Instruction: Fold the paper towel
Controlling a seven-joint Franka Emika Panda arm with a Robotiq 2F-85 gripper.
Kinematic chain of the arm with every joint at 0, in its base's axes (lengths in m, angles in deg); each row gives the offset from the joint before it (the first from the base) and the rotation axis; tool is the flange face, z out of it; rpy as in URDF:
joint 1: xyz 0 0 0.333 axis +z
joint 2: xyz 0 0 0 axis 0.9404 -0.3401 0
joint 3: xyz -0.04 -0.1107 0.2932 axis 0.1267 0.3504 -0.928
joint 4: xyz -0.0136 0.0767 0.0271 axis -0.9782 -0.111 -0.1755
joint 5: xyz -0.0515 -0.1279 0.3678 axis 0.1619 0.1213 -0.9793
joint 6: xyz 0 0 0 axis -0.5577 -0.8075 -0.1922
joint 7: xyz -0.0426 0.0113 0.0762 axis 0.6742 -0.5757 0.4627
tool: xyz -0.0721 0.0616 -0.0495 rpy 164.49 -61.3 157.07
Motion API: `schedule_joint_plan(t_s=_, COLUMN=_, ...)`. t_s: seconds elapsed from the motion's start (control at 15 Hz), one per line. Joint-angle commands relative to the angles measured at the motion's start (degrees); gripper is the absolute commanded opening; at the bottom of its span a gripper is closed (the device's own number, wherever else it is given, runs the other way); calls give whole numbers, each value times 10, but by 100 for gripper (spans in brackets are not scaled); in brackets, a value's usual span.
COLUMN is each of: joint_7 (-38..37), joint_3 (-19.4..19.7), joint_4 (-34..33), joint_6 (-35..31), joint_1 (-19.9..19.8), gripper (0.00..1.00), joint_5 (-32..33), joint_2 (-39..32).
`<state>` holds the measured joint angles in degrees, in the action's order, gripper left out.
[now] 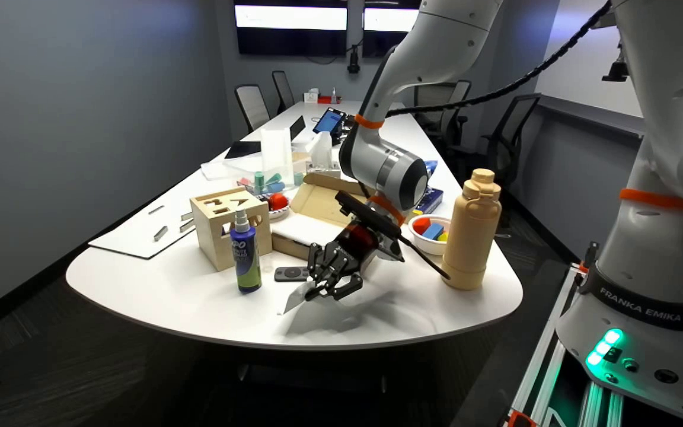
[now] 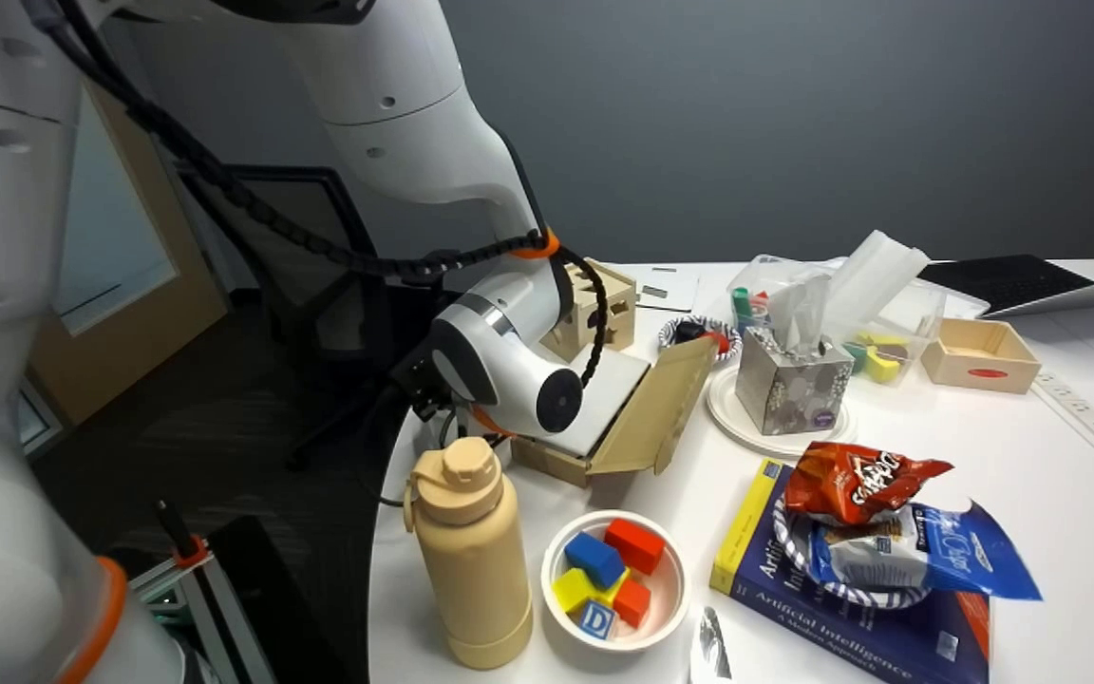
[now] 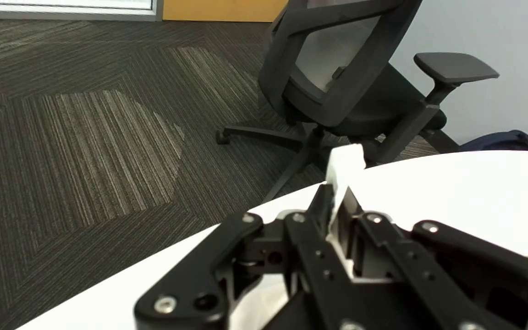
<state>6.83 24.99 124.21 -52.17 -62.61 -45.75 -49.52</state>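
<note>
The paper towel (image 1: pixel 296 298) is a thin white limp sheet. In an exterior view part of it sticks out from the fingertips, low over the table near its front edge. In the wrist view a narrow strip of the towel (image 3: pixel 347 161) rises between the fingers and stands out past their tips. My gripper (image 1: pixel 324 290) is tilted down close to the table. Its fingers (image 3: pixel 338 195) are close together with the towel pinched between them. A white patch behind the left finger may be more of the towel. In an exterior view the arm hides gripper and towel.
A spray bottle (image 1: pixel 245 252), a black remote (image 1: pixel 291 273) and a wooden shape box (image 1: pixel 217 231) stand left of the gripper. The cardboard tray (image 1: pixel 288 244) is behind it. A tan bottle (image 1: pixel 473 231) and a bowl of blocks (image 2: pixel 552 570) are at the right.
</note>
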Motion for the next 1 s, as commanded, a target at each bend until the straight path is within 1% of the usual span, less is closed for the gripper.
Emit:
schedule_joint_plan(t_s=0.0, joint_7=2, joint_3=-4, joint_4=10, joint_6=16, joint_1=3, gripper=2, joint_5=-7, joint_2=11)
schedule_joint_plan(t_s=0.4, joint_7=21, joint_3=-26, joint_4=-17, joint_6=56, joint_1=19, gripper=2, joint_5=-5, joint_2=-11)
schedule_joint_plan(t_s=0.53, joint_7=33, joint_3=-28, joint_4=-30, joint_6=65, joint_1=23, gripper=2, joint_5=0, joint_2=-23)
schedule_joint_plan(t_s=0.67, joint_7=41, joint_3=-24, joint_4=-40, joint_6=69, joint_1=25, gripper=2, joint_5=6, joint_2=-36)
schedule_joint_plan(t_s=0.93, joint_7=51, joint_3=-12, joint_4=-45, joint_6=55, joint_1=23, gripper=2, joint_5=-1, joint_2=-57)
